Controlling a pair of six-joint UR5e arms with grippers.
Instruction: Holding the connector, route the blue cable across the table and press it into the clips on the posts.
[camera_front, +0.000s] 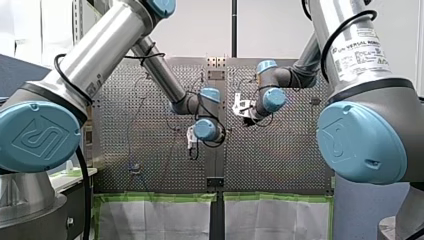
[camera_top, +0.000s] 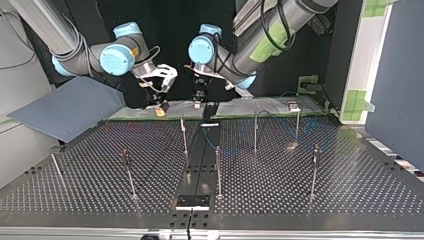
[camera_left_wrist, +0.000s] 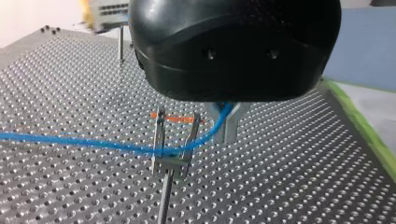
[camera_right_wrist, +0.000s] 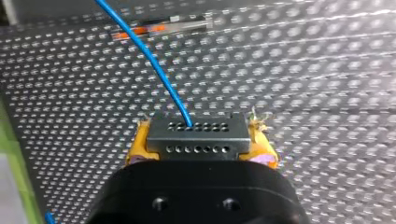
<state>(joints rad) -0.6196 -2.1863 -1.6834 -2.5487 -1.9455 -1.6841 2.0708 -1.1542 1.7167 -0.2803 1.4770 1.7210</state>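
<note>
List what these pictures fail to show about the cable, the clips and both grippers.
1. Left wrist view: the black housing of the left gripper covers where the blue cable, past the clip, enters it; grip unreadable.
2. Top view: the cable is too thin to trace among the posts; which clips hold it is unclear.
3. Right wrist view: the right gripper holds the connector, but the cable runs out of frame ahead.

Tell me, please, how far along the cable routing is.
Done: my right end effector holds the connector. In hand: my left end effector holds the blue cable between the prongs of one clip, not clearly seated. Left: posts at the top view's left show no cable.
</note>
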